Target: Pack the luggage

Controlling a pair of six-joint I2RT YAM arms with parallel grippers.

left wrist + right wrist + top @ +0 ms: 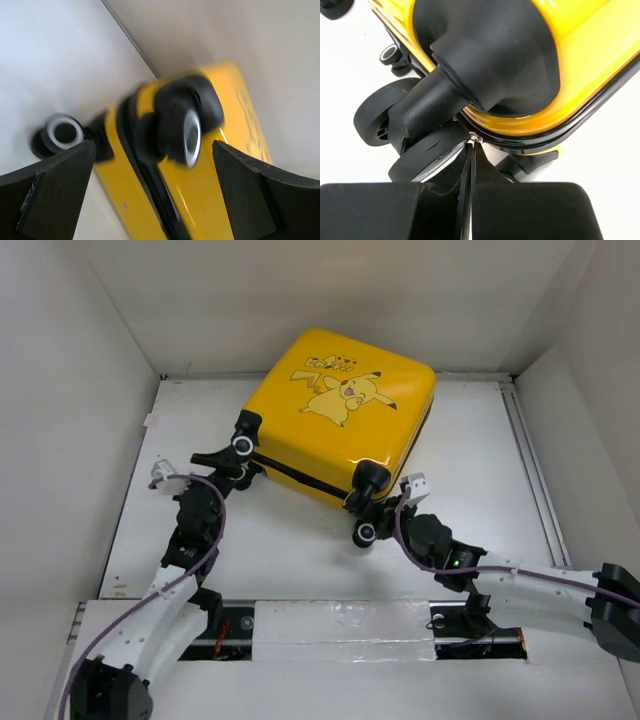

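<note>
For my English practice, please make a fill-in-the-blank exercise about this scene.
The luggage is coloured ___. The left end effector, wide ___, frames a black wheel. The right end effector is fully ___.
Missing words: yellow; open; shut.

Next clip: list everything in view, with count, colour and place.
Yellow hard-shell suitcase with Pikachu cartoon: one, yellow with black trim, lid down, far centre of table.
Suitcase wheels: at least two, black with pale hubs, its near edge.
Metal zip pull: one, silvery, suitcase's near-right corner.
White table: one, white, under everything.
Silvery tape strip: one, near edge, between the arm bases.
Left gripper: one, black, open astride the near-left wheel.
Right gripper: one, black, shut on the zip pull.
</note>
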